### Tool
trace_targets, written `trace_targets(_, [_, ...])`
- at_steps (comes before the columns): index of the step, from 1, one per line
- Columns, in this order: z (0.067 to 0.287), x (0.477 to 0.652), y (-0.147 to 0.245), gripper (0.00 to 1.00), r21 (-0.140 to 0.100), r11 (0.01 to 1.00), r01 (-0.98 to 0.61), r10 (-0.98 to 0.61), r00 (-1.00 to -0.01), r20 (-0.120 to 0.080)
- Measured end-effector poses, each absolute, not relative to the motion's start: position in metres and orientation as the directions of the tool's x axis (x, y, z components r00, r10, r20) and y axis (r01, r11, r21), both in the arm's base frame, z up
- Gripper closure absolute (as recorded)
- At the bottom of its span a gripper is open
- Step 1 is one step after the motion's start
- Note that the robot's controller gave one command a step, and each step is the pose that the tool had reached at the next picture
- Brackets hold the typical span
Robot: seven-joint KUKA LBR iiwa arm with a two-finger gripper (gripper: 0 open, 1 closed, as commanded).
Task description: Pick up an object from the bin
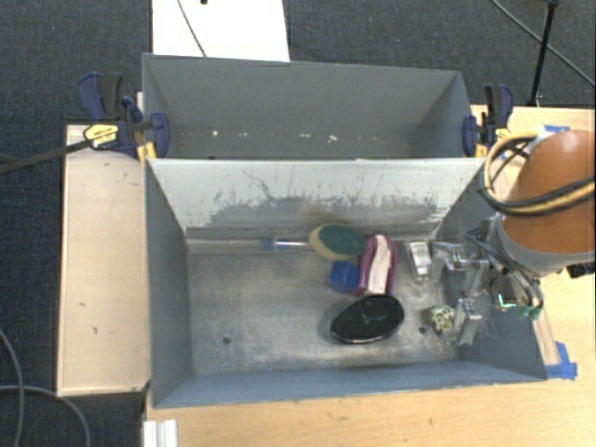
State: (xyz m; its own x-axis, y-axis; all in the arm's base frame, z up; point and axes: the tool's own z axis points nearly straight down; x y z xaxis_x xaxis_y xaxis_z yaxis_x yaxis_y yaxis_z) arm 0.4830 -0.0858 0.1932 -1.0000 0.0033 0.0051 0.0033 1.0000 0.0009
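Gripper (pixel 460 324): hovering low at the bin's (pixel 242 333) right end; grip state cannot be told.
Nearest thing: small yellowish lump (pixel 440 319) lying just beside it, long axis unclear.
Neighbour: black disc (pixel 368 320) lying to the left.

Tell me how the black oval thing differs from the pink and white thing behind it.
The black oval thing is dark, flat and rounded; the pink and white thing is pale, narrow and elongated. The black one lies nearer the bin's front wall, the pink one further back, beside a blue object. Both lie on the bin floor, left of the gripper.
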Motion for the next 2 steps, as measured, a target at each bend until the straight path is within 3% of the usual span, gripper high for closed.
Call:
trace_targets(1, [0.073,0.520,-0.010,0.00,-0.003,0.953,-0.303,-0.303,-0.953,-0.016])
trace_targets(2, [0.102,0.498,-0.003,0.00,0.000,0.952,-0.305,-0.305,-0.952,-0.002])
